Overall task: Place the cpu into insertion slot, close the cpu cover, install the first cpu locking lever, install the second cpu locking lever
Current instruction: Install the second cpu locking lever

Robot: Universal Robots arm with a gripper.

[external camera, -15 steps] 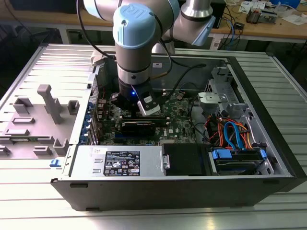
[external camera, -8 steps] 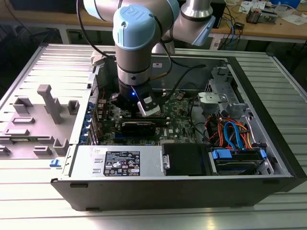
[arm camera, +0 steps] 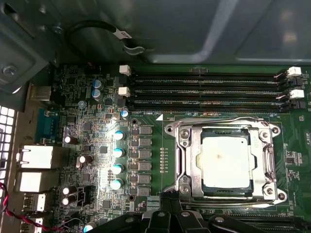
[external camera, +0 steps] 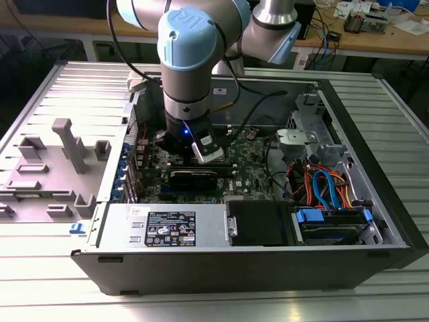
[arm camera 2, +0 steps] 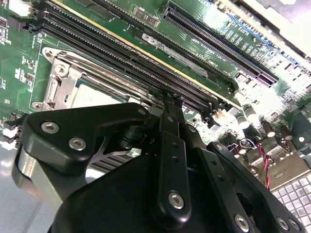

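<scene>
In the first wrist view the cpu (arm camera: pixel 226 161) lies flat in the insertion slot (arm camera: pixel 273 195) on the green board, its silvery top showing through the window of the cpu cover (arm camera: pixel 186 154), which lies down over it. My gripper (arm camera: pixel 167 216) is at the socket's near edge. In the second wrist view the gripper (arm camera 2: pixel 170 101) is shut, its black fingertips pressed together with nothing visible between them, just beside the cpu (arm camera 2: pixel 95 94) and the cover (arm camera 2: pixel 60 80). In the exterior view the gripper (external camera: pixel 204 151) reaches down inside the open computer case.
Long black memory slots (arm camera: pixel 204 87) run beside the socket, and a row of capacitors (arm camera: pixel 116 151) stands on its other side. The case holds a power supply (external camera: pixel 167 228) and a drive cage with coloured cables (external camera: pixel 322 188). Grey fixtures (external camera: pixel 67 144) stand at the exterior view's left.
</scene>
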